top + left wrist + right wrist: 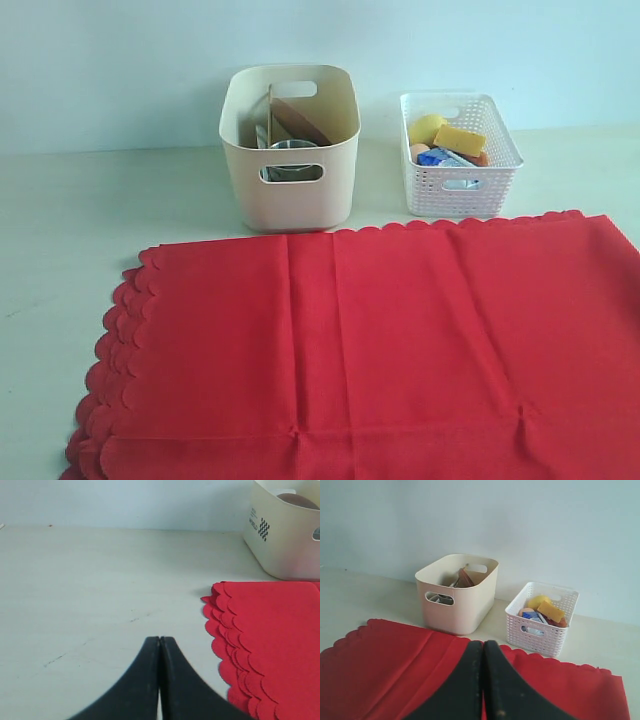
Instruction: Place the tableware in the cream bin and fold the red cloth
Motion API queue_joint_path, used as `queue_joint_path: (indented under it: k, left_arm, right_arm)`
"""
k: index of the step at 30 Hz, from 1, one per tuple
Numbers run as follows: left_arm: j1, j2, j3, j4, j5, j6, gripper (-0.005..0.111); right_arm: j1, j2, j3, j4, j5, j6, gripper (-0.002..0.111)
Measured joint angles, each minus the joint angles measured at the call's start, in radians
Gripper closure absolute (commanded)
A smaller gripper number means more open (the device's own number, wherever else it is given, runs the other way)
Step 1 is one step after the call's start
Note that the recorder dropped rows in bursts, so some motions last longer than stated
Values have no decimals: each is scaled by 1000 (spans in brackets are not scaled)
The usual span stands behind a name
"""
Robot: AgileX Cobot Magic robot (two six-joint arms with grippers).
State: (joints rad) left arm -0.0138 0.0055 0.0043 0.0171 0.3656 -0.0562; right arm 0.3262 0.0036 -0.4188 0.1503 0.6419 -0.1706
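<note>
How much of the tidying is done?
Done: tableware like the steel cup sits in the cream bin. The red cloth shows stacked scalloped layers at one edge, so looks folded. In hand: nothing; left gripper and right gripper have shut, empty jaws. Left: perhaps another fold.

red cloth cut off at lower and right frame edges; cream bin wall hides most tableware inside.

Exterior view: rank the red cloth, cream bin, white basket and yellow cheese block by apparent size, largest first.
1. red cloth, also nearest the camera
2. cream bin
3. white basket
4. yellow cheese block
</note>
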Motion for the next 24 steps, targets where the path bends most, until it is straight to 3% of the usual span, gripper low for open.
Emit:
queue_joint_path:
  k: [24]
  left_arm:
    - [0, 0, 0, 0, 0, 0, 107]
  right_arm:
    - [0, 0, 243, 75, -254, -21, 108]
